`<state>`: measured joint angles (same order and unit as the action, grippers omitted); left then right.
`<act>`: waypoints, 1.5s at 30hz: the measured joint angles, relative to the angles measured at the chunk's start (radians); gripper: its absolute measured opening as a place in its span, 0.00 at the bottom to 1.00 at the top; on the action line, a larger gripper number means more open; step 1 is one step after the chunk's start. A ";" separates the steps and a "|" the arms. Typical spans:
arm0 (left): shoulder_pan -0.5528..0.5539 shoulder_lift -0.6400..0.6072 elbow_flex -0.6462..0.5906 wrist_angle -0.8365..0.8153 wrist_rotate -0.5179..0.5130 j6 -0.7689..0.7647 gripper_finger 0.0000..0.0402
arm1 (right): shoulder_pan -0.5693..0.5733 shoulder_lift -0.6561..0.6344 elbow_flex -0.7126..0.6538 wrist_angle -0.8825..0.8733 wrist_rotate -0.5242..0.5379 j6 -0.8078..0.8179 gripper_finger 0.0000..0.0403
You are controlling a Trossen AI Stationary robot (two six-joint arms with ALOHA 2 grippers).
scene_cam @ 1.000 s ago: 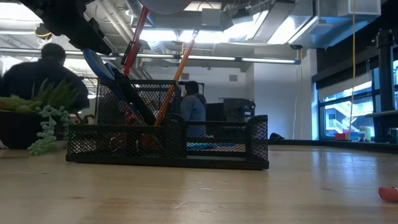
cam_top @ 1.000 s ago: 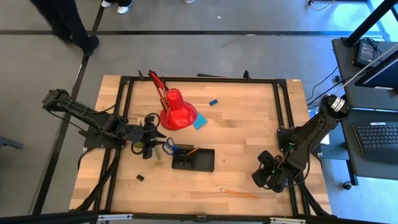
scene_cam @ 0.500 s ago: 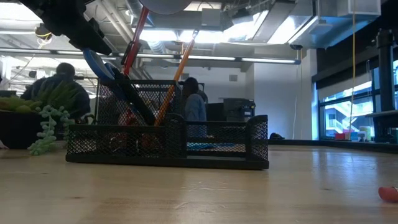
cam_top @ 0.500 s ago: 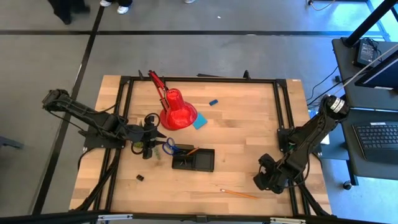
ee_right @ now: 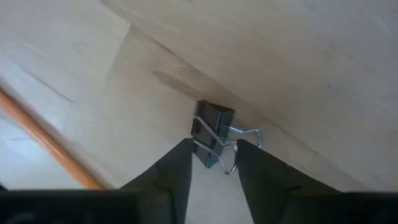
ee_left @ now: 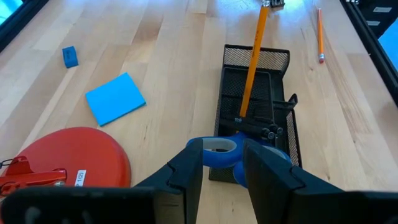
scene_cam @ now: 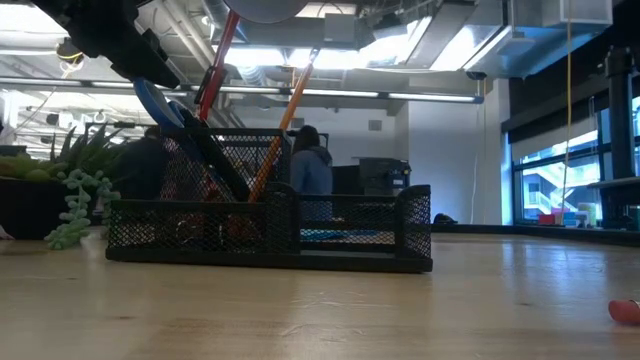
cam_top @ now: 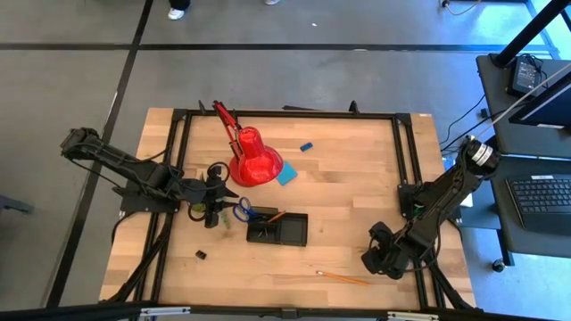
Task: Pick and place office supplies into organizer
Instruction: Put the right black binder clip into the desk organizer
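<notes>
Organizer (cam_top: 277, 229) sits near the middle of the wooden surface (cam_top: 348, 187), with scissors (ee_left: 231, 154) and a pencil (ee_left: 251, 62) standing in one end. The left tool (ee_left: 222, 163) has its fingers part open and empty near the blue scissors handle, just beside the red lamp (cam_top: 254, 159). The right tool (ee_right: 213, 163) is low at the surface's near right side, its fingers closing in on a small black clip (ee_right: 211, 133). Another pencil (cam_top: 343, 277) lies close by. A blue pad (ee_left: 115, 98) and eraser (ee_left: 69, 56) lie apart.

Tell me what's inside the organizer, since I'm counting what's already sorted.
The organizer holds an orange pencil leaning upright, blue-handled scissors and black pens. The left gripper's fingers cover the near end; the compartment floors are unclear.
</notes>
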<state>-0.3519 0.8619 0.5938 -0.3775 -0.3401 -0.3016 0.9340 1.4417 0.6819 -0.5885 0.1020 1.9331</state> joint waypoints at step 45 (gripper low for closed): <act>0.000 0.000 0.000 0.000 -0.011 0.000 0.26 | -0.027 0.004 0.260 -0.065 0.444 -0.437 0.00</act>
<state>-0.3519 0.8619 0.5936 -0.3775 -0.3515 -0.3016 0.9066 1.4460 0.9418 -0.6539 0.5456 1.4961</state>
